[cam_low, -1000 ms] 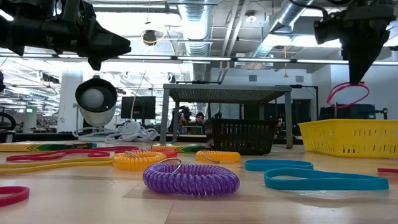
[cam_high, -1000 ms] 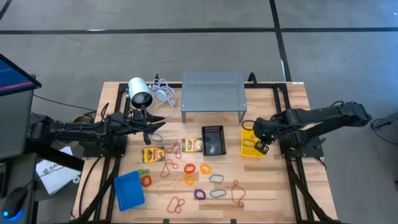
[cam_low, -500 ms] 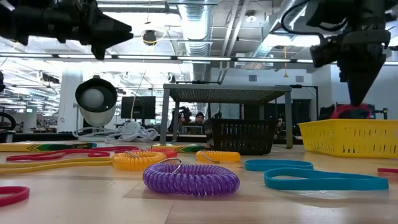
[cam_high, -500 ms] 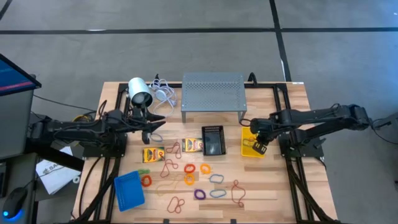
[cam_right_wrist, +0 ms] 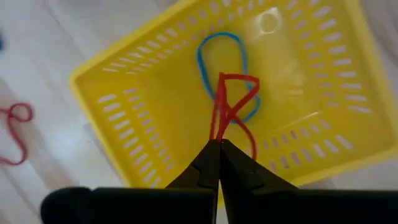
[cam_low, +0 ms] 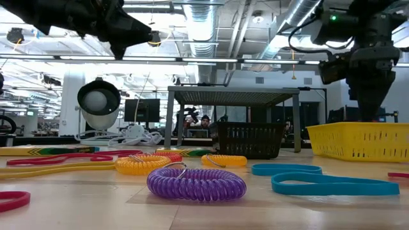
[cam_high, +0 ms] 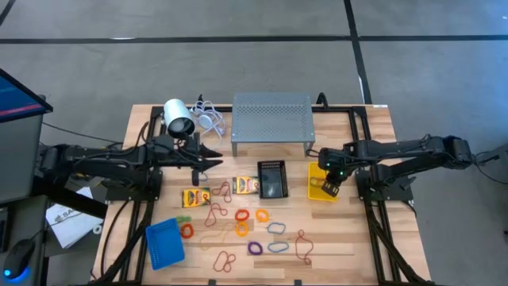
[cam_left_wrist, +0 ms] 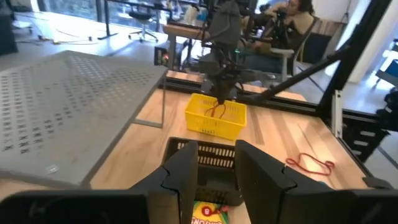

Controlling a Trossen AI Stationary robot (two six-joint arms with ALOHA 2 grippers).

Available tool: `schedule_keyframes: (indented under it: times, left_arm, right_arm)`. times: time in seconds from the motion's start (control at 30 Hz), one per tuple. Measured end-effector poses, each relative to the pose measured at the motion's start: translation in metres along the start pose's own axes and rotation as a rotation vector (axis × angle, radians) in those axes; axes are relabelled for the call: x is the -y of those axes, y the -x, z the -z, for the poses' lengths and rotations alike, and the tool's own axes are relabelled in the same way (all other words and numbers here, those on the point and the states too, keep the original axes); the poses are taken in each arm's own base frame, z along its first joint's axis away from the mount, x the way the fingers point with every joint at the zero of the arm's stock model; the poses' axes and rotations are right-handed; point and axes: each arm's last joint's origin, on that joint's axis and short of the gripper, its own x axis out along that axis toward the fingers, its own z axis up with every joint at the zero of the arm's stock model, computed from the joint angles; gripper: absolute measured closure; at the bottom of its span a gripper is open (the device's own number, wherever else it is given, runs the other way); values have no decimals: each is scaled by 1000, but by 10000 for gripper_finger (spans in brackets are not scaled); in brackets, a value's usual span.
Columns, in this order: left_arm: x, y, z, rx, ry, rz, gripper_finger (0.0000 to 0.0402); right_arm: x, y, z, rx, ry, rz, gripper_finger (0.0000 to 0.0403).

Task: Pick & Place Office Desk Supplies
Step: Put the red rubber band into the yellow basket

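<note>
Yellow bin, tool-pinched red band.

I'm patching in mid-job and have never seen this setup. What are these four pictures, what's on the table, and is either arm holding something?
Two dark robot arms work at a wooden table. One picture looks straight down, one sits at tabletop height, and one comes from each wrist. On the table lie loose rubber bands, two crayon boxes, a blue bin, a black bin and a yellow bin. The right gripper is shut on a red rubber band, lowered into the yellow bin over a blue band. The left gripper hangs over the table near the black bin, holding nothing visible.
</note>
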Motion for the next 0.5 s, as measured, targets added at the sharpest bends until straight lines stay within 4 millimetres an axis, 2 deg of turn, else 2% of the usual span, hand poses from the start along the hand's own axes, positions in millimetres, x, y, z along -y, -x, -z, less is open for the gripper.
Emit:
schedule_keyframes:
  times: [0.17,0.5]
  left_arm:
    - [1,-5,-1,-18,0,30,298]
    - [1,-4,1,-42,2,37,298]
  right_arm:
    - [-2,0,-3,21,23,-28,360]
    - [-2,0,-3,33,12,-18,215]
